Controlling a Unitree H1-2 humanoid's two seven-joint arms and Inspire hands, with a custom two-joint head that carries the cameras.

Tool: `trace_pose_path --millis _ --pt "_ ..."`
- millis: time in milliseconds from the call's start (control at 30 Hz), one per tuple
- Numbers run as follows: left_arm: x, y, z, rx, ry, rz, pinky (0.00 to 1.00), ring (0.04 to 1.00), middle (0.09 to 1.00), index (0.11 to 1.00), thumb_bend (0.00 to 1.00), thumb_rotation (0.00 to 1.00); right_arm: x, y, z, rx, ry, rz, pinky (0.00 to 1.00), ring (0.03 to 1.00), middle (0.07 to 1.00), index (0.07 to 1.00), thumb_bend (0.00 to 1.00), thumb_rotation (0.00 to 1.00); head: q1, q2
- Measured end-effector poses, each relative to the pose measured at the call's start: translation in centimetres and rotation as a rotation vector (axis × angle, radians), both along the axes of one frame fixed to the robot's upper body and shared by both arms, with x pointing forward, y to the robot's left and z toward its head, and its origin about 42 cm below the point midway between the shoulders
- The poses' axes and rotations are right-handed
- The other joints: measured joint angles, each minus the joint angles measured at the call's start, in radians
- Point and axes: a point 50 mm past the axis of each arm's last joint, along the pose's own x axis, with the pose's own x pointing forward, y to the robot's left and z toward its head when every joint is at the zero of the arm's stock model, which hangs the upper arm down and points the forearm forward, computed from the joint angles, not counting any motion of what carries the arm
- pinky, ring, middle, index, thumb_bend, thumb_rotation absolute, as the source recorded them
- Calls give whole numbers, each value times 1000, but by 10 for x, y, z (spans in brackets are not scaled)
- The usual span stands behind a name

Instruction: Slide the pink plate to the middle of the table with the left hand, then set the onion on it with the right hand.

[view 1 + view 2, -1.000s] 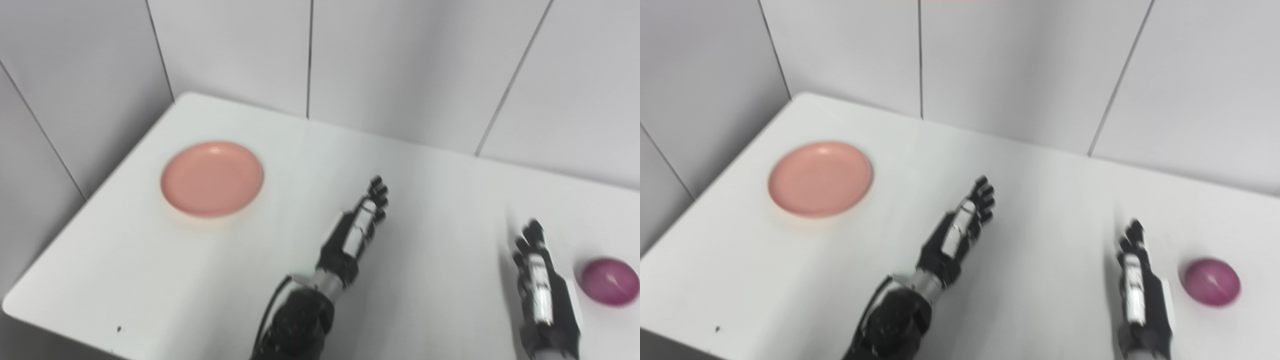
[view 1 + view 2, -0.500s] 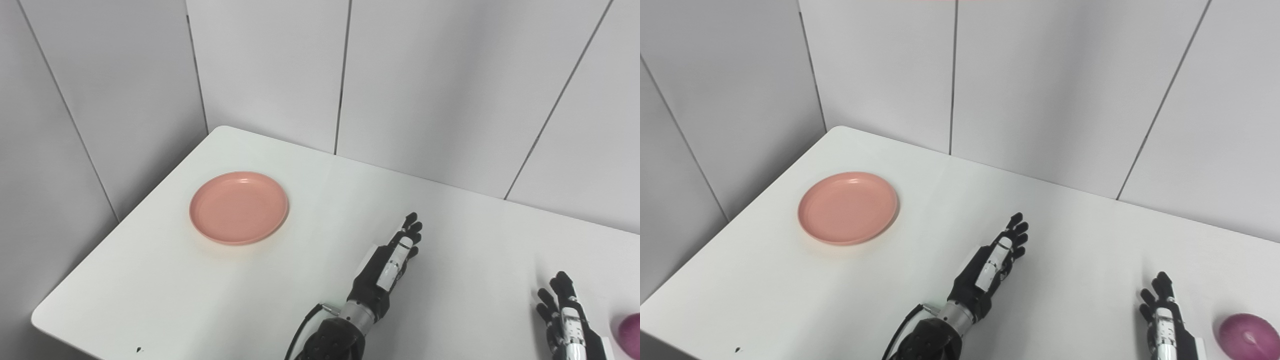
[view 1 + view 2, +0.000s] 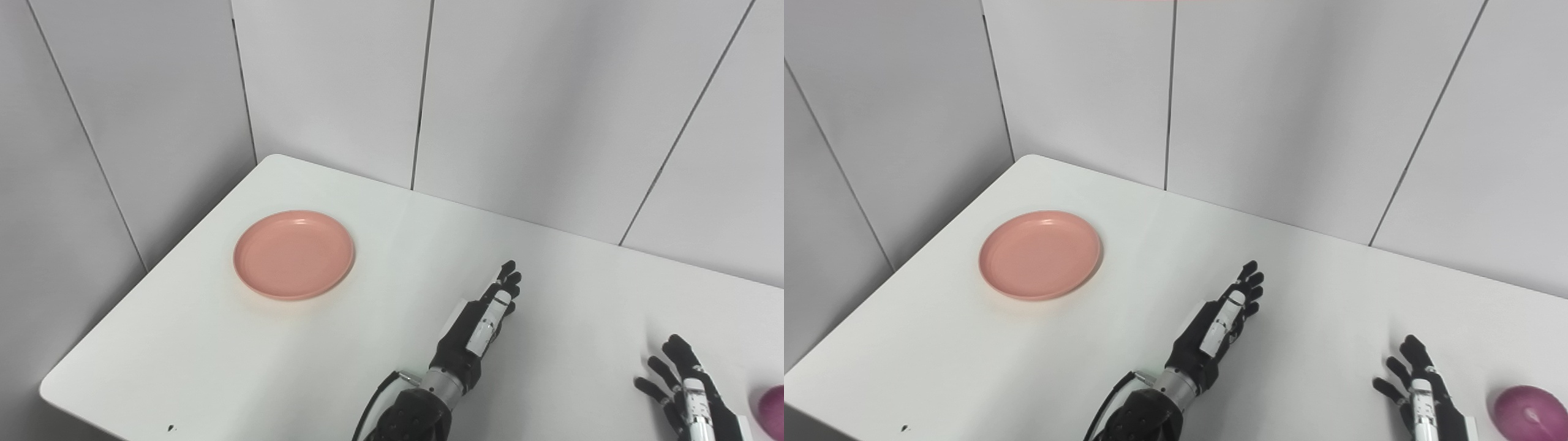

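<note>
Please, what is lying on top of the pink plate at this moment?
Nothing lies on the pink plate; its whole surface shows bare. The onion sits on the table at the right, beside the open right hand. What is under the plate is covered.

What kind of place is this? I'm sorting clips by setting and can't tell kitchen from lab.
Most likely a bare test booth or lab, not a kitchen. A plain white table sits in a corner of grey wall panels, with only a pink plate and an onion as props.
</note>
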Motion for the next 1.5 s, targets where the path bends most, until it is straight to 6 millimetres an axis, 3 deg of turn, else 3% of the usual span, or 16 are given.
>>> trace_pose_path --millis 433,500,933,1167,1500 --pt "1 3 3 -3 -9 18 1000 1000 1000 997 457 1000 0 0 -1 1 3 -2 575 821 872 846 478 852 2 6" --pt "1 3 4 5 -13 21 1000 1000 1000 999 449 1000 0 0 -1 1 3 -2 556 809 865 837 535 863 2 6" --pt "2 18 19 9 -36 68 1000 1000 1000 978 481 1000 1 0 -2 -15 -10 -1 533 806 859 828 661 887 0 6" --pt "2 27 38 -8 -66 88 998 986 990 972 458 1000 1 0 -3 -17 -14 2 553 808 862 832 677 886 3 6" --pt "8 44 44 -11 -93 107 989 972 989 980 458 1000 1 1 -3 -19 -18 5 592 824 874 844 666 889 6 5"
